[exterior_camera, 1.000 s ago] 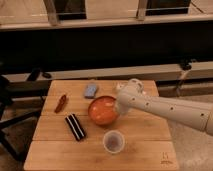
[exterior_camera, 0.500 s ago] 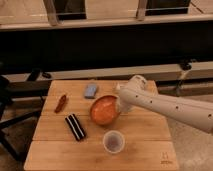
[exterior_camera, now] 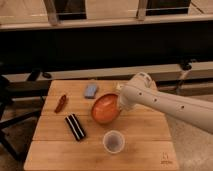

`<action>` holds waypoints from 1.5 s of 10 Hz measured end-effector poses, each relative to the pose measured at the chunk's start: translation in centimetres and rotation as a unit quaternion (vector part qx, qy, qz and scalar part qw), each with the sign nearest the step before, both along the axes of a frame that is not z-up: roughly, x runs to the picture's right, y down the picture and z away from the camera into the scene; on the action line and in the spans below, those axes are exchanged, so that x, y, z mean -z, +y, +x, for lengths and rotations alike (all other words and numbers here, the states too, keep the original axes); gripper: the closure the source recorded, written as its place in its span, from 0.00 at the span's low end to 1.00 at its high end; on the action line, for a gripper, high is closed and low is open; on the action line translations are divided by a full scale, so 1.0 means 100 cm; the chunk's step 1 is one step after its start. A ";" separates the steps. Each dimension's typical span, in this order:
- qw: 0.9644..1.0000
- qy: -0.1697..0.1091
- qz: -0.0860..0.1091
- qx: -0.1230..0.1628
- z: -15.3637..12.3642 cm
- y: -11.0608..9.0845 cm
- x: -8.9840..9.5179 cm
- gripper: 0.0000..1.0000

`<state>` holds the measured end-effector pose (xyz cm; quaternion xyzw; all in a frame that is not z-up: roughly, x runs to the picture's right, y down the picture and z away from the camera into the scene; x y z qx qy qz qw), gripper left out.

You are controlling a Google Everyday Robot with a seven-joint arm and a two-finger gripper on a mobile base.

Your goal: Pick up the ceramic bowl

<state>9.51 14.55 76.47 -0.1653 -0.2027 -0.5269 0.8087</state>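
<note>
Camera view: the table [exterior_camera: 145, 132] fills the middle, and the white arm [exterior_camera: 170, 102] reaches in from the right. The bowl [exterior_camera: 105, 109] sits tilted near the centre, its right rim at the gripper [exterior_camera: 120, 107]. A cup [exterior_camera: 114, 142] stands just in front.
</note>
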 end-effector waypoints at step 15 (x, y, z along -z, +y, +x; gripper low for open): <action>0.999 -0.033 0.017 -0.020 0.011 -0.006 0.020 0.98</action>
